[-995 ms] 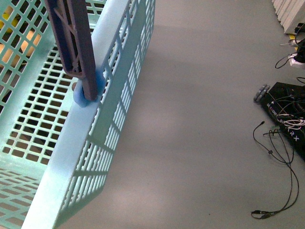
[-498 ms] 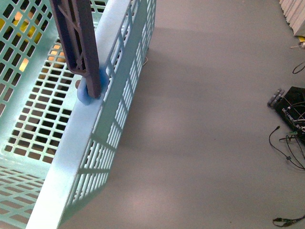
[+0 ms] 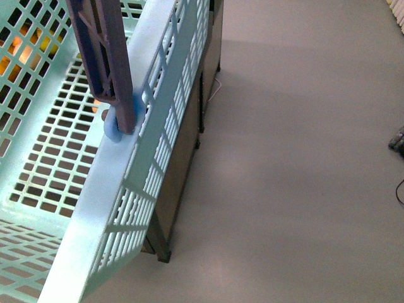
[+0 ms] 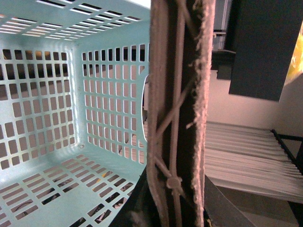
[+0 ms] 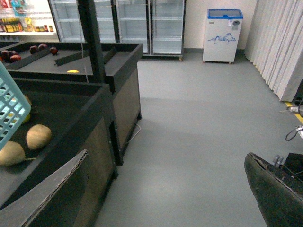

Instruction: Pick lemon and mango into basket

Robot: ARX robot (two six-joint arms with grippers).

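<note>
**A:** Basket point(image 3: 107, 183) first. Where is it?
**B:** The pale teal mesh basket fills the left of the front view, held above the dark table point(image 3: 183, 158). Its long rim overhangs the table's right edge, with grey floor point(image 3: 303, 189) beyond.

**A:** What holds it?
**B:** The left gripper point(image 4: 177, 208). Its 2 fingers are closed against the dark handle point(image 3: 104, 57), which rises from a blue pivot point(image 3: 120, 123) on the rim.

**A:** And the right gripper point(image 5: 165, 161)?
**B:** It is spread wide with nothing between its fingers, out over the floor beside the table's right edge.

**A:** The lemon and the mango?
**B:** I cannot pick out either for certain. A yellow-orange fruit point(image 3: 16, 47) shows through the basket's far left mesh, but I cannot tell which one it is. The right wrist view shows 2 tan ovals point(image 5: 39, 136) on the table near its right edge, close together and just beside the basket's corner.

**A:** What stands in the way?
**B:** The basket hides most of the tabletop from the front camera. The handle blocks the middle of the left wrist view. A black post point(image 5: 92, 42) stands upright at the table's far edge.

**A:** And around?
**B:** There are glass-door fridges point(image 5: 142, 23) on the back wall and pale curtains point(image 5: 279, 47). A white freezer point(image 5: 222, 35) with a blue lid is also there. Dark red fruit point(image 5: 42, 47) lies on a farther table.
</note>
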